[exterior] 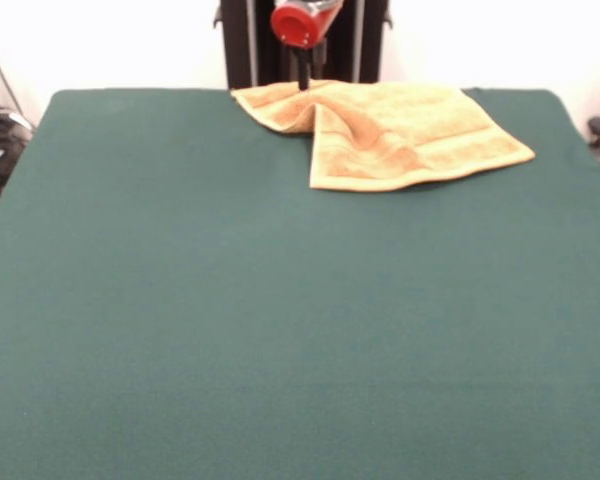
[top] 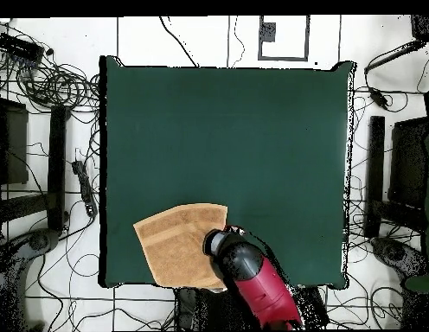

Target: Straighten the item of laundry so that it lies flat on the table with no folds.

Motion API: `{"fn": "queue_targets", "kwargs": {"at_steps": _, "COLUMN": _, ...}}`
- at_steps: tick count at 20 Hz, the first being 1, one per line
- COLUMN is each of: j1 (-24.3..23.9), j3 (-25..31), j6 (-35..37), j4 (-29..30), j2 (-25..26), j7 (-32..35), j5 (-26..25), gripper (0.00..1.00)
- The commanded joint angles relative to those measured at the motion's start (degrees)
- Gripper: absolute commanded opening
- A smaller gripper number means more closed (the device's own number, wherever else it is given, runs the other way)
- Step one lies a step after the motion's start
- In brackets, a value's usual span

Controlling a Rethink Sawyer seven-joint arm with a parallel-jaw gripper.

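Orange-yellow towel [exterior: 395, 135] lying at the far edge of the green table [exterior: 280, 330], one part folded over into a raised ridge. Gripper [exterior: 302, 80] down at its left corner; jaw state impossible to tell.

A robotics lab: a green-covered table [top: 227, 130] on a tiled floor [top: 192, 39] strewn with tangled cables [top: 58, 86] and equipment stands [top: 378, 173].

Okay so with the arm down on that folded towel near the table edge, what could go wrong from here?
1. The towel lies close to the table edge by the robot, so a pull that way could drag it off.
2. A flap is folded over near the hand; pulling might carry both layers and just shift the fold.
3. Whether the hand has any cloth can't be seen, so it may slip free.
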Motion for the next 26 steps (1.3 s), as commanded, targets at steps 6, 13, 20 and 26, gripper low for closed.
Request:
{"fn": "queue_targets", "kwargs": {"at_steps": 6, "j1": 3.38, "j3": -1.27, "j6": 8.14, "j4": -3.19, "j2": 0.98, "j7": 9.79, "j5": -1.10, "gripper": 1.00}}
{"fn": "queue_targets", "kwargs": {"at_steps": 13, "j1": 3.21, "j3": -2.12, "j6": 9.49, "j4": -2.46, "j2": -1.23, "j7": 7.82, "j5": -2.30, "gripper": 1.00}}
{"fn": "queue_targets", "kwargs": {"at_steps": 20, "j1": 7.56, "j3": -4.90, "j6": 16.42, "j4": -1.81, "j2": -7.28, "j7": 13.91, "j5": -3.46, "gripper": 1.00}}
{"fn": "queue_targets", "kwargs": {"at_steps": 26, "j1": -0.55, "j3": 7.40, "j6": -2.67, "j4": 3.59, "j2": -1.74, "j7": 7.81, "j5": 2.98, "gripper": 1.00}}
